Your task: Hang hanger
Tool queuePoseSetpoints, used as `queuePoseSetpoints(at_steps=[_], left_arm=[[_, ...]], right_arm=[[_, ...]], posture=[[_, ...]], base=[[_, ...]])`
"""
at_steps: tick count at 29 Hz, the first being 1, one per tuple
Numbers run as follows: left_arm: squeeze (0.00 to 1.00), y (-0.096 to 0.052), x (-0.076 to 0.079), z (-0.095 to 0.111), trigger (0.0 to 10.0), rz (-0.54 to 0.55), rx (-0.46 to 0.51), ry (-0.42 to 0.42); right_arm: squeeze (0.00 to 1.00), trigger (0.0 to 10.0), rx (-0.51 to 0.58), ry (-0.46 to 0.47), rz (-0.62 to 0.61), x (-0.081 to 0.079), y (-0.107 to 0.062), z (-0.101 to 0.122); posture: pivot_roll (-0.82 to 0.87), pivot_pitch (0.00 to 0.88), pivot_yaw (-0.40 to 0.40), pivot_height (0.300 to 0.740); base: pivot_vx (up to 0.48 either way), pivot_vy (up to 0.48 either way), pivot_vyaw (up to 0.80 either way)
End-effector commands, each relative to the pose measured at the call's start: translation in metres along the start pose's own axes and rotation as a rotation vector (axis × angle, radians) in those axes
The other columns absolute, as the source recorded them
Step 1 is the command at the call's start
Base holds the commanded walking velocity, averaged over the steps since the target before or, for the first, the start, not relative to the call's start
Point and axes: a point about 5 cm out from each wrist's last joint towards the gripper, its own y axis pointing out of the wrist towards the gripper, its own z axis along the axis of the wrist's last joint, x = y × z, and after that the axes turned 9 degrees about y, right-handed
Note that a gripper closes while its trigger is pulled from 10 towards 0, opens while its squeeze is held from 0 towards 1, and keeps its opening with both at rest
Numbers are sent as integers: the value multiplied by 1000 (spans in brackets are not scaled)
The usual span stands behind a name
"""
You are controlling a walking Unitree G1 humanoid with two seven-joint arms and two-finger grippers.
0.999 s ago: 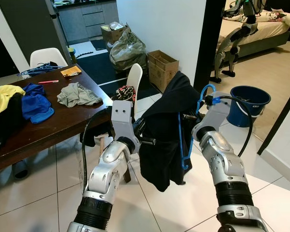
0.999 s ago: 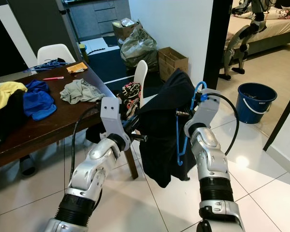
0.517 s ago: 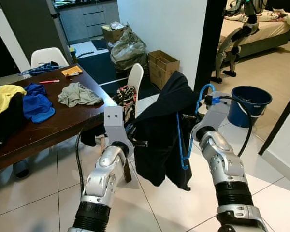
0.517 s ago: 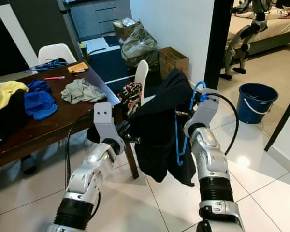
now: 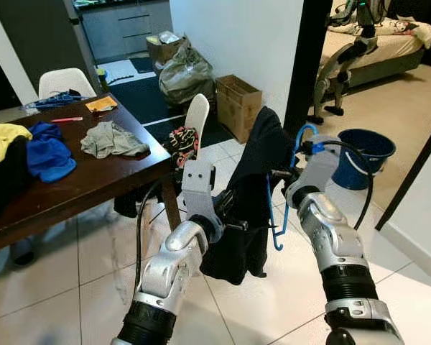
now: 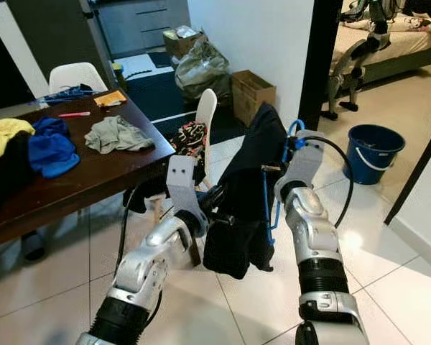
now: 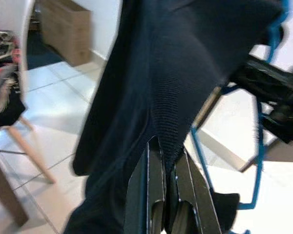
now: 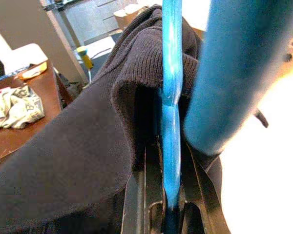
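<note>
While right gripper point(image 8: 171, 214) clamps hanger point(image 5: 276, 215), left gripper point(image 7: 167, 204) pinches garment point(image 5: 251, 187) beside table edge point(image 5: 154, 162).

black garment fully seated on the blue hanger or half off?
Half on. The black garment drapes over one side; the blue hanger has its other arm bare beside the right gripper.

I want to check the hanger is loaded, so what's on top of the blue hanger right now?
A black garment is draped over the blue hanger. The hanger's lower bar and hook show; only one shoulder is covered by the cloth.

Table point(image 5: 93, 180) & chair point(image 5: 197, 118) crowd left — open tile floor point(image 5: 287, 287) ahead.
</note>
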Motion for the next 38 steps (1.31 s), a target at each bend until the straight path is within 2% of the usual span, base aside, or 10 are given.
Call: queuePoseSetpoints(at_steps=[1,4,7,10,21,25,28,30,34,38], left_arm=[[0,1,-15,4,10000,92,25,24],[0,-5,-39,5,10000,168,25,108],[0,-5,-39,5,10000,168,25,108],[0,-22,-72,7,10000,269,24,197],[0,-28,-76,13,10000,350,67,219],[0,-27,-72,18,10000,345,80,193],[0,-21,-45,27,10000,227,121,70],[0,-21,-45,27,10000,227,121,70],[0,-15,-1,18,10000,12,88,3],[0,-16,12,9,10000,-46,44,-12]], right_arm=[[0,10000,71,-46,79,-14,1,13],[0,10000,73,-75,85,-11,-2,12],[0,10000,73,-75,85,-11,-2,12],[0,10000,52,-87,82,-1,-12,0],[0,10000,57,-78,70,3,-16,-6],[0,10000,70,-72,63,3,-13,-2],[0,10000,88,-75,75,-4,-9,4],[0,10000,88,-75,75,-4,-9,4],[0,10000,105,-83,89,-11,-6,10],[0,10000,116,-75,90,-14,-5,11]], posture=[[-7,0,19,740],[-3,0,22,740],[-3,0,22,740],[14,19,37,740],[18,13,41,740],[16,14,42,740],[4,0,32,740],[4,0,32,740],[-4,0,39,740],[-6,0,46,740]], base=[[0,0,0],[0,0,0],[0,0,0],[0,0,0],[0,0,0],[0,0,0],[0,0,0],[0,0,0],[0,0,0],[0,0,0]])
